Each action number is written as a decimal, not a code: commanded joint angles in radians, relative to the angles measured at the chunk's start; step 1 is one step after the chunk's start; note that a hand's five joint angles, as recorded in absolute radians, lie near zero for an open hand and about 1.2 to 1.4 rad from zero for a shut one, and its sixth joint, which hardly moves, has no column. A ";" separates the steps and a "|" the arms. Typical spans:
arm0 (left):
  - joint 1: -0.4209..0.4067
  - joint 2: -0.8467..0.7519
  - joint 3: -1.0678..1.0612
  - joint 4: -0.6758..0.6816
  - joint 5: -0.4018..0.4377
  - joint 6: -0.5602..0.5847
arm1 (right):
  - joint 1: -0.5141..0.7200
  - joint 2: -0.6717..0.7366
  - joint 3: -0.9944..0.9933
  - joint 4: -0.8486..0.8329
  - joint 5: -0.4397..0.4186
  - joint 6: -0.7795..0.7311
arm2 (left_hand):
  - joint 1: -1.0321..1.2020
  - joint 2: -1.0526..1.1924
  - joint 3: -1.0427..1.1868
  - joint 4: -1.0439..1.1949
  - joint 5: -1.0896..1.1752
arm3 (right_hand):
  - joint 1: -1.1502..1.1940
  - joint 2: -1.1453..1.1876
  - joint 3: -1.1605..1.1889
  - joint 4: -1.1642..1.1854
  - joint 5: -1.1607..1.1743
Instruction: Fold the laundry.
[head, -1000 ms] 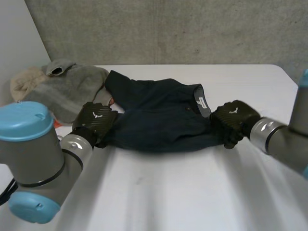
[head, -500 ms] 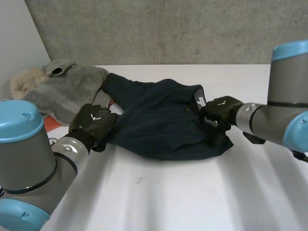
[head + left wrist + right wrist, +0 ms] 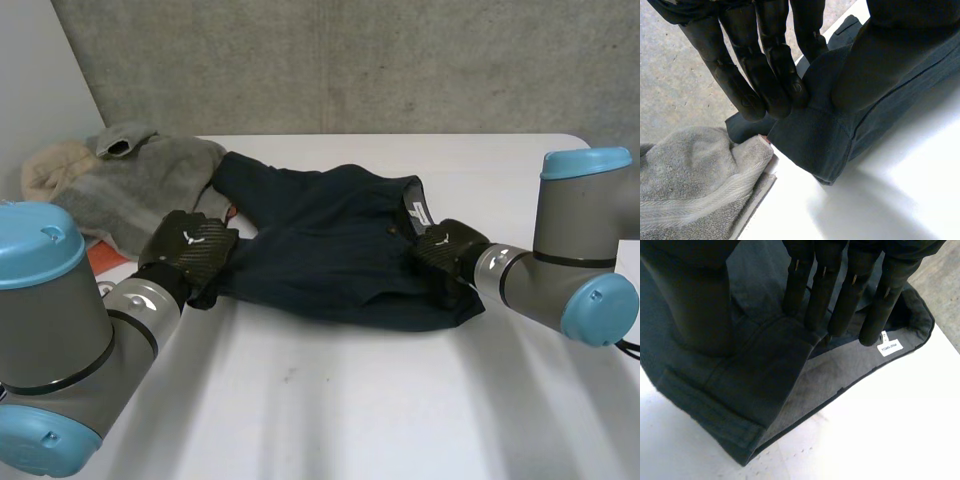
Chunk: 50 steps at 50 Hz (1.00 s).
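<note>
I am working on a dark garment [image 3: 330,250] that is lying across the middle of the head view on the white surface [image 3: 350,400], rumpled and spread roughly sideways, with its waistband and white label [image 3: 418,212] towards the right of the frame. My left hand [image 3: 190,250] is gripping the garment's left end. In the left wrist view my fingers [image 3: 765,85] are lying straight and close together behind a hemmed edge [image 3: 810,145] while my thumb [image 3: 875,65] is pressing on its front, so the cloth is being pinched between them. My right hand [image 3: 450,248] is sitting at the opposite end, just beside the label. In the right wrist view my fingers [image 3: 840,300] are reaching down against the grey inner side of the waistband and my thumb [image 3: 700,305] is bearing on the dark flap turned over it, but I am not clamping that flap yet. At the upper left of the head view a grey towel [image 3: 140,185] is heaped with a beige cloth [image 3: 50,170] beyond it, touching the garment's far left corner. I am judging the task to be near its start: the garment is held only at its left end and no neat fold is showing in it, and the towel and the beige cloth are lying unfolded.
</note>
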 commanded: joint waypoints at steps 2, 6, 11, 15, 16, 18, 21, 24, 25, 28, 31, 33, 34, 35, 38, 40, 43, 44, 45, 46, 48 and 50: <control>-0.007 0.000 0.000 -0.005 -0.005 0.000 | -0.017 -0.013 0.008 0.032 0.001 0.005 | 0.247 0.199 0.202 0.198 0.214 | 0.716 0.687 0.688 0.689 0.693; -0.007 0.004 -0.008 -0.012 -0.005 0.006 | -0.034 -0.070 0.049 0.061 -0.008 0.037 | 0.247 0.199 0.202 0.198 0.214 | 0.716 0.687 0.688 0.689 0.693; -0.015 0.035 -0.017 -0.062 -0.005 0.018 | -0.056 -0.208 0.147 0.121 -0.002 0.048 | 0.247 0.199 0.202 0.198 0.214 | 0.716 0.687 0.688 0.689 0.693; -0.026 0.081 -0.025 -0.149 -0.005 0.025 | -0.086 -0.323 0.244 0.208 0.002 -0.002 | 0.247 0.199 0.202 0.198 0.214 | 0.716 0.687 0.688 0.689 0.693; -0.035 0.099 -0.029 -0.195 -0.001 0.025 | -0.101 -0.361 0.279 0.243 0.005 -0.037 | 0.247 0.199 0.202 0.198 0.214 | 0.716 0.687 0.688 0.689 0.693; -0.044 0.115 -0.034 -0.245 0.000 0.026 | -0.117 -0.400 0.315 0.276 0.009 -0.074 | 0.247 0.199 0.202 0.198 0.214 | 0.716 0.687 0.688 0.689 0.693; -0.064 0.129 -0.042 -0.343 0.000 0.034 | -0.148 -0.448 0.376 0.343 0.010 -0.148 | 0.247 0.199 0.202 0.198 0.214 | 0.716 0.687 0.688 0.689 0.693; -0.084 0.130 -0.048 -0.423 0.000 0.045 | -0.178 -0.466 0.425 0.406 0.012 -0.231 | 0.247 0.199 0.202 0.198 0.214 | 0.716 0.687 0.688 0.689 0.693; -0.089 0.129 -0.049 -0.436 0.000 0.046 | -0.184 -0.464 0.434 0.420 0.010 -0.249 | 0.247 0.199 0.202 0.198 0.214 | 0.716 0.687 0.688 0.689 0.693; -0.107 0.115 -0.045 -0.464 -0.003 0.052 | -0.183 -0.458 0.457 0.440 0.007 -0.289 | 0.247 0.199 0.202 0.198 0.214 | 0.716 0.687 0.688 0.689 0.693; -0.116 0.077 -0.019 -0.447 -0.009 0.060 | -0.168 -0.432 0.459 0.423 0.009 -0.276 | 0.247 0.199 0.202 0.198 0.214 | 0.716 0.687 0.688 0.689 0.693; -0.110 0.035 0.023 -0.432 -0.021 0.071 | -0.157 -0.419 0.448 0.408 0.009 -0.262 | 0.247 0.199 0.202 0.198 0.214 | 0.716 0.687 0.688 0.689 0.693; -0.106 0.021 0.040 -0.429 -0.027 0.075 | -0.148 -0.408 0.432 0.385 0.009 -0.234 | 0.247 0.199 0.202 0.198 0.214 | 0.716 0.687 0.688 0.689 0.693; -0.102 0.009 0.058 -0.427 -0.034 0.078 | -0.143 -0.402 0.422 0.370 0.010 -0.214 | 0.247 0.199 0.202 0.198 0.214 | 0.716 0.687 0.688 0.689 0.693; -0.093 -0.040 0.132 -0.415 -0.060 0.098 | -0.122 -0.379 0.363 0.307 0.024 -0.125 | 0.247 0.199 0.202 0.198 0.214 | 0.716 0.687 0.688 0.689 0.693; -0.090 -0.068 0.179 -0.401 -0.073 0.115 | -0.112 -0.369 0.329 0.272 0.036 -0.073 | 0.247 0.199 0.202 0.198 0.214 | 0.716 0.687 0.688 0.689 0.693; -0.072 -0.127 0.280 -0.340 -0.087 0.150 | -0.089 -0.343 0.261 0.189 0.058 0.023 | 0.244 0.196 0.200 0.196 0.212 | 0.716 0.687 0.688 0.689 0.693; -0.066 -0.141 0.306 -0.320 -0.087 0.160 | -0.085 -0.333 0.246 0.161 0.064 0.045 | 0.230 0.181 0.185 0.181 0.197 | 0.716 0.687 0.688 0.689 0.693; -0.058 -0.173 0.363 -0.274 -0.086 0.176 | -0.073 -0.311 0.212 0.102 0.074 0.085 | 0.215 0.167 0.171 0.166 0.183 | 0.716 0.687 0.688 0.689 0.693; -0.053 -0.192 0.392 -0.251 -0.084 0.184 | -0.066 -0.297 0.195 0.071 0.082 0.103 | 0.212 0.164 0.167 0.163 0.180 | 0.716 0.687 0.688 0.689 0.693; -0.047 -0.256 0.487 -0.179 -0.083 0.209 | -0.047 -0.253 0.143 -0.032 0.111 0.154 | 0.215 0.167 0.170 0.166 0.182 | 0.716 0.687 0.688 0.689 0.693; -0.043 -0.308 0.556 -0.139 -0.084 0.222 | -0.036 -0.219 0.111 -0.099 0.143 0.180 | 0.232 0.184 0.188 0.184 0.200 | 0.716 0.687 0.688 0.689 0.693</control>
